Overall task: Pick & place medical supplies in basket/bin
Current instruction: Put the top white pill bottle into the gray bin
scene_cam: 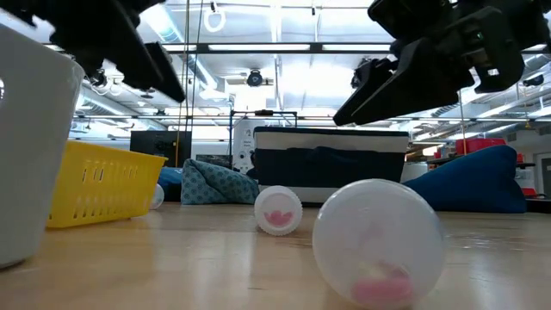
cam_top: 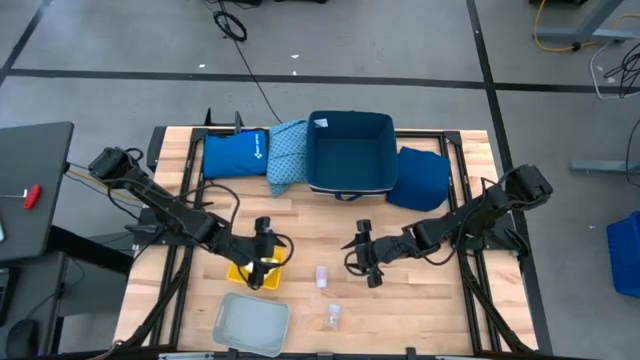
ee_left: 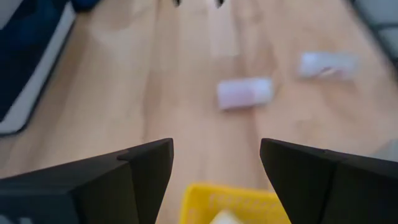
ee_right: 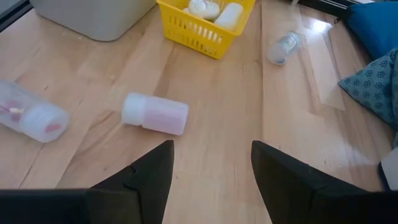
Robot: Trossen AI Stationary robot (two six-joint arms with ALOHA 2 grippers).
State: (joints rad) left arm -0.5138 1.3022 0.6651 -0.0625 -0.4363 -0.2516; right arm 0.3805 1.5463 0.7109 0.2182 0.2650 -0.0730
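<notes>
The left gripper (cam_top: 263, 262) hangs right over the yellow basket (cam_top: 252, 273), and its two dark fingers (ee_left: 146, 174) stand apart with nothing between them. Inside the basket, just under the fingers, lie a few white tubes (ee_right: 219, 12). Out past the basket, two small vials lie on their sides on the wooden table (cam_top: 420, 320): the pink-filled vial (cam_top: 322, 276) is nearer, and the clear vial (cam_top: 333, 316) is a little farther on. Beside the basket sits a pale grey bin (cam_top: 251, 322). One more clear vial (ee_right: 283, 46) lies close to the basket on its other side. The right gripper (cam_top: 365, 258) hangs over the table just across from the pink-filled vial, with its fingers (ee_right: 149, 180) apart and empty too. Nothing lies between it and that vial. Well beyond both grippers, at the far edge, stand a dark blue bin (cam_top: 350, 155), a folded teal cloth (cam_top: 287, 152), a blue pouch (cam_top: 235, 155) and a dark blue cloth (cam_top: 420, 178).
</notes>
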